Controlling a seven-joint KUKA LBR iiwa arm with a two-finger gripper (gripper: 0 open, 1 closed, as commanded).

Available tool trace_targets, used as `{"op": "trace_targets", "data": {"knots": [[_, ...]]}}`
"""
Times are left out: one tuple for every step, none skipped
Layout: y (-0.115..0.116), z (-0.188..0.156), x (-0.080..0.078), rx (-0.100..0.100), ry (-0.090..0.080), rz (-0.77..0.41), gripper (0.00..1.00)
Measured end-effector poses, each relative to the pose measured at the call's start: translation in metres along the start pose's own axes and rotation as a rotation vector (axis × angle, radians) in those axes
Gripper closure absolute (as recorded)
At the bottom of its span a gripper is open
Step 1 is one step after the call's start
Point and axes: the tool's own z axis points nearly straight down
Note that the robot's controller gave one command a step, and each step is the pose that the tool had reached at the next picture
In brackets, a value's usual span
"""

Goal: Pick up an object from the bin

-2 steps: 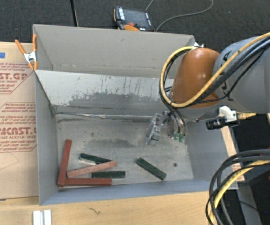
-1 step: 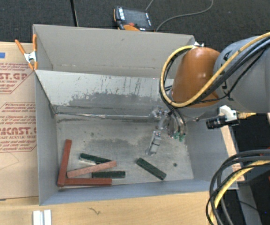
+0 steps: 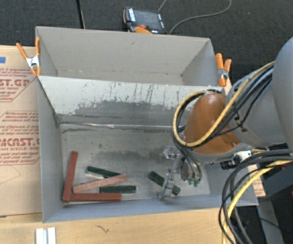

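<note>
My gripper hangs low over the bin's floor near the front right corner, under the orange cover. A small dark green block lies on the floor just to its left, close to the gripper's tip. The other end of the same block shows right at the tip on its right side. Whether the block is being touched or held cannot be made out.
In the front left of the bin lies a loose group of flat strips: a red-brown strip standing along the left wall, another red strip along the front, a tan strip and two dark green sticks.
</note>
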Motion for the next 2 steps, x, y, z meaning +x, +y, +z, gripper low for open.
{"op": "trace_targets", "data": {"knots": [[0.001, -0.005, -0.004, -0.002, -0.01, 0.0, 1.0], [-0.006, -0.171, -0.021, -0.004, -0.022, -0.053, 1.0]]}}
